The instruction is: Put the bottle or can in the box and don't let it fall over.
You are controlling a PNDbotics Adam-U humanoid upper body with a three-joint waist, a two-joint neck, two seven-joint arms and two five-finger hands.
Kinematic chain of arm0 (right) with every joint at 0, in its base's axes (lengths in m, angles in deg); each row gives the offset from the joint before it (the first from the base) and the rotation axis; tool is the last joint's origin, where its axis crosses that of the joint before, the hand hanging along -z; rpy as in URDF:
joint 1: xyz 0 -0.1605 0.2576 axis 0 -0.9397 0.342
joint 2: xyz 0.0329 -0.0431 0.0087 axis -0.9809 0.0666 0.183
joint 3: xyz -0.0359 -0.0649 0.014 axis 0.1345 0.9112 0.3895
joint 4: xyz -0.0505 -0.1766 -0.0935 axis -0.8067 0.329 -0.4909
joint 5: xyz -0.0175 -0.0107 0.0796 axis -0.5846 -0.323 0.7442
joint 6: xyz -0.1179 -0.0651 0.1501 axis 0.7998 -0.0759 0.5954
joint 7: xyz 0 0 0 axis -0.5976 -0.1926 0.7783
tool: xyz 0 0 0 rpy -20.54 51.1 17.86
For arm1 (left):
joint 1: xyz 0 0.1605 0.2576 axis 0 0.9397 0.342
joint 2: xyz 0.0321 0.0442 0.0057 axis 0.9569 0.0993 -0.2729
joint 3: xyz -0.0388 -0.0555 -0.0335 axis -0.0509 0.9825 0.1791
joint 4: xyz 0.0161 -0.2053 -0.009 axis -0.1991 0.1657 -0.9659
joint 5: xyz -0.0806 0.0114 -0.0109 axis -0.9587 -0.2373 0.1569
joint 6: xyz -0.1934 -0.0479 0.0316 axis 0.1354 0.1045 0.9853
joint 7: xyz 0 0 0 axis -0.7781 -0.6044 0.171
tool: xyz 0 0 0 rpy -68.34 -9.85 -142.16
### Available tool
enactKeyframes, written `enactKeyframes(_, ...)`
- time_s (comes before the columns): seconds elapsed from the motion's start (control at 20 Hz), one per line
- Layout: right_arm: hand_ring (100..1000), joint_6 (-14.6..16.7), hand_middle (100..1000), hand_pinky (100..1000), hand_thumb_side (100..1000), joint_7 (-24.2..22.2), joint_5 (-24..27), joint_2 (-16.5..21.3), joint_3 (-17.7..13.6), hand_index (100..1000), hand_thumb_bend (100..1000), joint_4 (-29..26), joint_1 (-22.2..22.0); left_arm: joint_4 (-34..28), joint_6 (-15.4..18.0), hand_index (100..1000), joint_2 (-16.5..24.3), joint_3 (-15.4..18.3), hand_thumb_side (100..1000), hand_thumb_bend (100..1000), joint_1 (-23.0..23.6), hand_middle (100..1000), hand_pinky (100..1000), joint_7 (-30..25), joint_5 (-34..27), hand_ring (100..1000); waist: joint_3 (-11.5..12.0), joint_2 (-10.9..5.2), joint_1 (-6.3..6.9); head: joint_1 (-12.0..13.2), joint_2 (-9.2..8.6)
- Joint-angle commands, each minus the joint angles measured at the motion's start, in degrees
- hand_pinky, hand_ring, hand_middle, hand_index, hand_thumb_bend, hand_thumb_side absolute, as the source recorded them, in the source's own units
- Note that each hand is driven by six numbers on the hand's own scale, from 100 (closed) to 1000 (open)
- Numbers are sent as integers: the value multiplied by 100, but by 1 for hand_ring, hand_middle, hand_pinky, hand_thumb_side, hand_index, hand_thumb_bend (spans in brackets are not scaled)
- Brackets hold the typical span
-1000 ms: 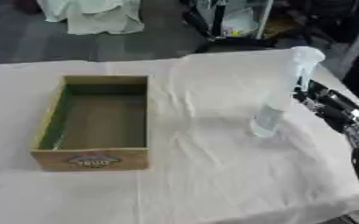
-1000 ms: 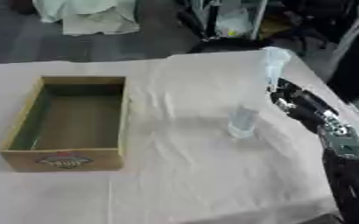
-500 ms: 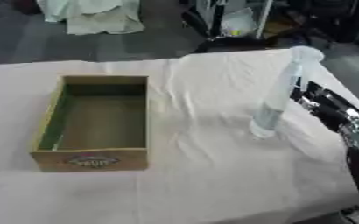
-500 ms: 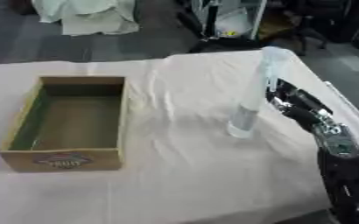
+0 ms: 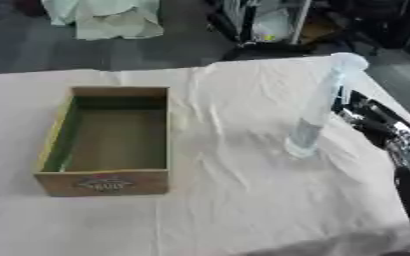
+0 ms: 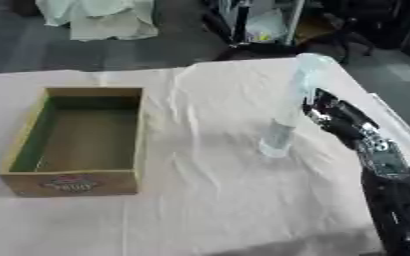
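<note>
Wrinkly cream cloth [image 5: 235, 200] covers the table, with a dark floor and some white fabric [image 5: 112, 17] piled at the top left of the frame.

Left eye view: the open box [image 5: 112, 142] sits left of centre, label on its near wall, nothing inside. The clear bottle [image 5: 318, 107] stands right of centre on the cloth, well apart from the box, and looks a bit tilted with its top leaning toward the upper right. The right hand [image 5: 366, 117] is right up against it at the right edge, mostly cut off there.

Right eye view: you get more of the arm [image 6: 392, 185], coming up from the lower right corner. The hand's fingers [image 6: 322, 107] reach the bottle's upper half, but I can't tell if they're wrapped around it or just touching.
</note>
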Motion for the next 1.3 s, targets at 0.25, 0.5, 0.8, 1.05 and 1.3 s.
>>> enactKeyframes(0.25, 1000, -23, 1000, 1000, 470, 12, -6, 170, -41, 1000, 100, -117, 25, -67, 7, 773, 98, 31, 813, 100, -61, 1000, 1000, -22, -10, 1000, -6, -27, 11, -2, -68)
enactKeyframes(0.5, 1000, -5, 1000, 1000, 470, -83, 40, 189, -55, 1000, 100, -88, 3, -67, 9, 773, 100, 32, 812, 100, -57, 1000, 1000, -25, -8, 1000, -13, -27, 11, -6, -69)
enactKeyframes(0.8, 1000, 55, 1000, 1000, 470, -167, 8, 222, -80, 1000, 100, -27, -51, -66, 8, 773, 99, 33, 813, 100, -52, 1000, 1000, -23, -4, 1000, -22, -26, 10, 2, -71)
enactKeyframes(1.05, 1000, 148, 1000, 1000, 470, -285, -41, 250, -98, 1000, 100, 26, -58, -65, 7, 773, 98, 34, 814, 101, -50, 1000, 1000, -21, 3, 1000, -32, -26, 9, 2, -61)
enactKeyframes(1.3, 1000, 245, 1000, 1000, 470, -415, -68, 272, -110, 1000, 100, 63, -80, -64, 5, 773, 98, 36, 814, 101, -45, 1000, 1000, -18, 8, 1000, -39, -28, 7, 5, -63)
